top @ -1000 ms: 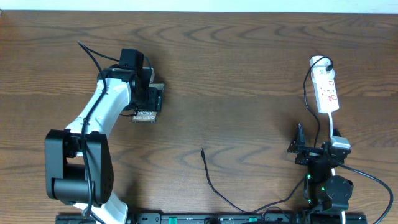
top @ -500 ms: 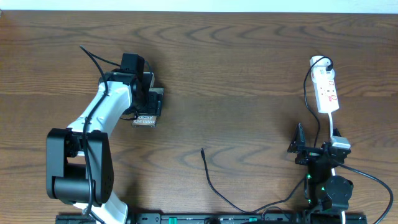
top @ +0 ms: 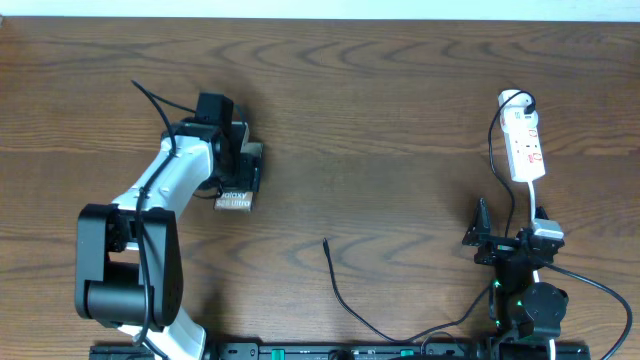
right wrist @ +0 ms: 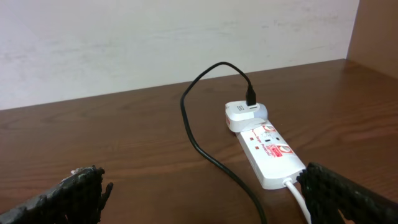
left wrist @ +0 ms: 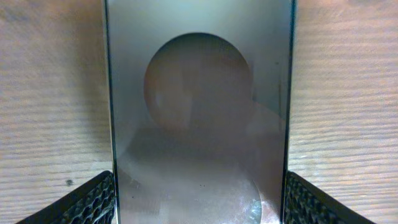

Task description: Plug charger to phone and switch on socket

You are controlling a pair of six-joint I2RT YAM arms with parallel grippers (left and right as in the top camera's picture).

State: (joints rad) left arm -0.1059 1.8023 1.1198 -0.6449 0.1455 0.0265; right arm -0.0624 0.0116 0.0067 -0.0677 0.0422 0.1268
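**Operator:** What have I got on the left?

**Spotter:** Your left gripper (left wrist: 199, 200) is closed on the phone (left wrist: 199, 124), one finger against each long edge, at the table's (top: 400, 100) left side. Your right gripper (right wrist: 202, 186) is spread wide and holds nothing.

**Operator:** And the rest?

**Spotter:** The charger (top: 334, 278) lies loose near the front middle, well apart from the phone. The socket (top: 525, 145) sits far right – its switch looks untouched, I'd say.

**Operator:** How do I handle the phone?

**Spotter:** Keep your grip square and low, and bring the port end round to face the cable. The glossy case could slip on the bare wood, so go slowly.

**Operator:** Any obstacles?

**Spotter:** None – you have brown wood grain all round and a pale wall (right wrist: 155, 37) behind.
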